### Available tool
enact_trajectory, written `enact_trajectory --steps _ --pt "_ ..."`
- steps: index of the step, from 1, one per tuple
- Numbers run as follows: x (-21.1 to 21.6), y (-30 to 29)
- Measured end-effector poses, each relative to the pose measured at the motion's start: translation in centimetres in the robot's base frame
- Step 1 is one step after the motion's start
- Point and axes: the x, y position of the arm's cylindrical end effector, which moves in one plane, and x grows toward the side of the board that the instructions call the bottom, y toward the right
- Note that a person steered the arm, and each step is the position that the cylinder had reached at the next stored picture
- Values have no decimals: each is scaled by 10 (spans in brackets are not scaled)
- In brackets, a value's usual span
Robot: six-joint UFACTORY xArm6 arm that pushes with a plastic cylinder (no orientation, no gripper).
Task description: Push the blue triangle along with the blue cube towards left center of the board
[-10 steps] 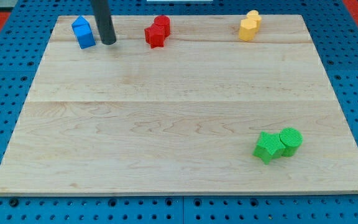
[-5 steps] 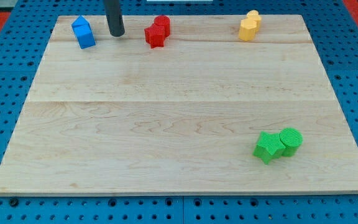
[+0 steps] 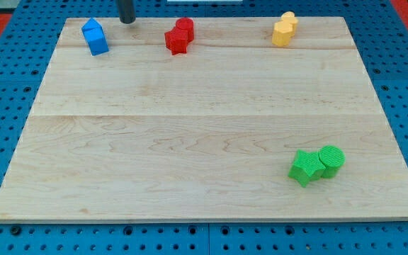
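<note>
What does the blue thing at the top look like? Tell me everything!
The blue blocks sit pressed together at the wooden board's top-left corner. They look like bright, matte plastic; individual shapes are hard to separate. Nothing else touches them. My tip hovers apart, to the view's right, near the top edge.

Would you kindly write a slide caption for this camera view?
My tip sits at the board's top edge, right of the blue blocks, apart from them.

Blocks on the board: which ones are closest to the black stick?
The blue blocks, just left of my tip at the view's top. Red, yellow and green sit farther away.
</note>
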Motion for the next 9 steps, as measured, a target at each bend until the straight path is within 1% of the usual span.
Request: enact_trajectory --steps 1,3,5,7,9 --pt "-1 -8" --pt "0 -68" --pt "11 -63" --pt "38 -47" --pt "34 -47"
